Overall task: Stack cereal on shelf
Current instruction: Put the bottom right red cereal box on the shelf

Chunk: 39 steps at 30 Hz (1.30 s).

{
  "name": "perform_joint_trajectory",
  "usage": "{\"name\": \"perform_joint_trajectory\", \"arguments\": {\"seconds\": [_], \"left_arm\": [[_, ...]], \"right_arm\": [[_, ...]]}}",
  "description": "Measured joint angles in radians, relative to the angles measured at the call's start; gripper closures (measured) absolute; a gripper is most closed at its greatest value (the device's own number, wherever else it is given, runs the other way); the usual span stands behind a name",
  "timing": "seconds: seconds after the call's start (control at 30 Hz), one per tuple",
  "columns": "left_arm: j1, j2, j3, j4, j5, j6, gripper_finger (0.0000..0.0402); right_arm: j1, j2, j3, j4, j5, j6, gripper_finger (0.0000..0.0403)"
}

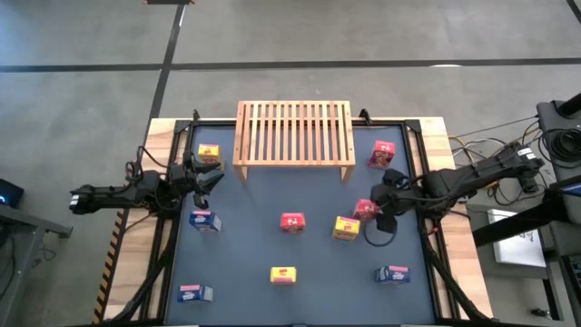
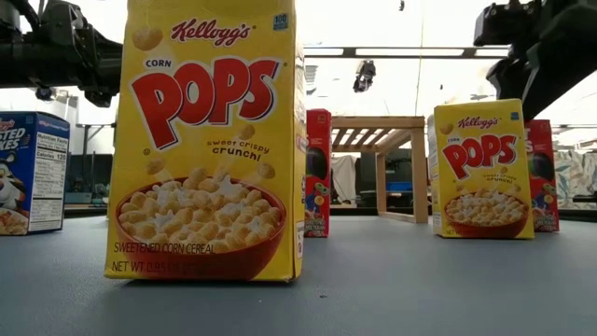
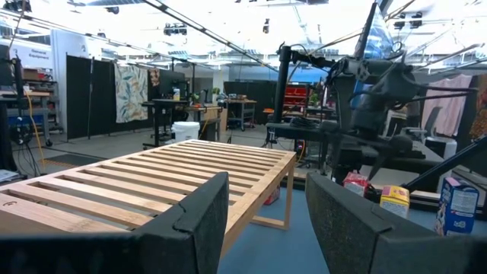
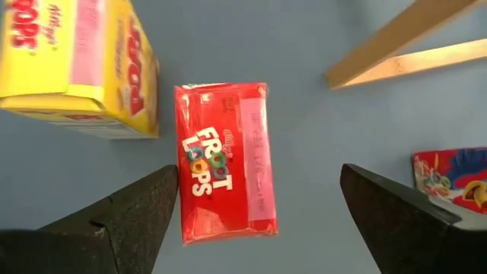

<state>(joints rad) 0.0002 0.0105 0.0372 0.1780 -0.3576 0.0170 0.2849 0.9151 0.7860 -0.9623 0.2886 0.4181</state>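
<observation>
The right gripper [image 4: 259, 205] hangs right over a red Froot Loops box [image 4: 224, 161] on the blue surface [image 1: 272, 195]. Its fingers [image 4: 114, 221] are wide open on each side of the box and hold nothing. A yellow Corn Pops box [image 4: 76, 65] stands just beside it. The wooden shelf [image 1: 293, 133] stands at the back with nothing on top. The left gripper [image 3: 266, 221] waits near the shelf, its fingers [image 3: 190, 221] partly open and empty.

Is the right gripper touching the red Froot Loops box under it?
Apart. In the right wrist view the right gripper is open, and blue table shows between the red Froot Loops box and the right-hand finger.
</observation>
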Motion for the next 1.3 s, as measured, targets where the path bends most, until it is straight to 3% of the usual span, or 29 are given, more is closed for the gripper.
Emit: {"name": "perform_joint_trajectory", "arguments": {"seconds": [0.23,0.5,1.3], "left_arm": [[0.0,0.0,0.0,0.0,0.0,0.0,0.0242],[0.0,0.0,0.0,0.0,0.0,0.0,0.0242],[0.0,0.0,0.0,0.0,0.0,0.0,0.0242]], "right_arm": [[-0.017,0.029,-0.004,0.003,-0.038,-0.036,0.0049],[-0.017,0.071,-0.009,0.011,-0.058,-0.042,0.0083],[-0.017,0.074,-0.014,0.003,-0.061,-0.074,0.0237]]}}
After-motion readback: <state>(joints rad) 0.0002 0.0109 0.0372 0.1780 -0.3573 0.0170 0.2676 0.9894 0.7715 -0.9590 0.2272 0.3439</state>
